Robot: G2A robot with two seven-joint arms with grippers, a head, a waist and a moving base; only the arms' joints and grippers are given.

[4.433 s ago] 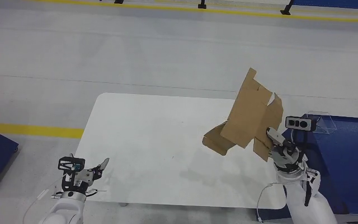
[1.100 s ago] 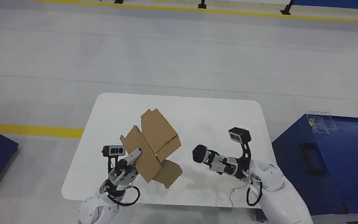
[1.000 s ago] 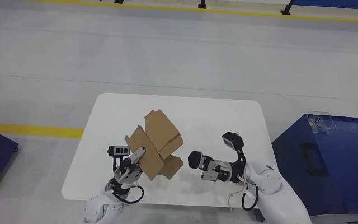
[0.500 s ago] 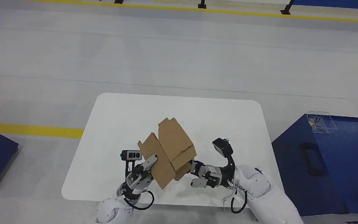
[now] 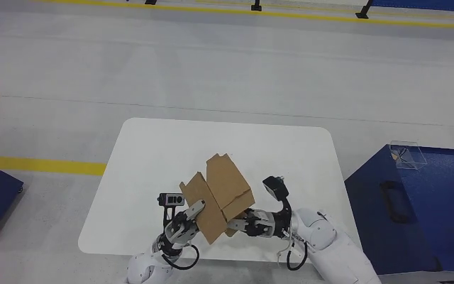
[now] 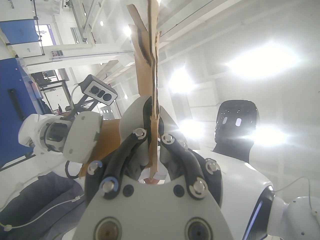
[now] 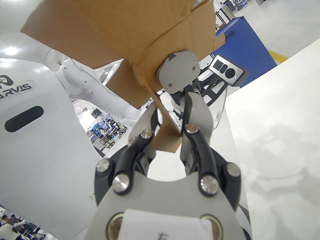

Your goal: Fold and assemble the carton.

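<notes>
A flat brown carton [image 5: 223, 188] is held up, tilted, over the front of the white table [image 5: 213, 142]. My left gripper [image 5: 193, 211] is shut on its lower left edge. The left wrist view shows the cardboard [image 6: 152, 76] edge-on, pinched in that gripper [image 6: 153, 123]. My right gripper [image 5: 237, 226] is at the carton's lower right corner. In the right wrist view a small flap of the carton [image 7: 120, 18] sits inside this gripper [image 7: 171, 126], which stands open around it. The left gripper's grey pad [image 7: 178, 73] presses on the cardboard just beyond.
A blue cabinet [image 5: 411, 206] stands to the right of the table, with a small clear box [image 5: 404, 153] on top. The table's far half [image 5: 227, 138] is bare white surface. Its front edge [image 5: 213, 257] runs just under both arms.
The carton passed from the right arm to the left, which carried it rightward along the table front. The right gripper has come in to the carton's lower right corner.
</notes>
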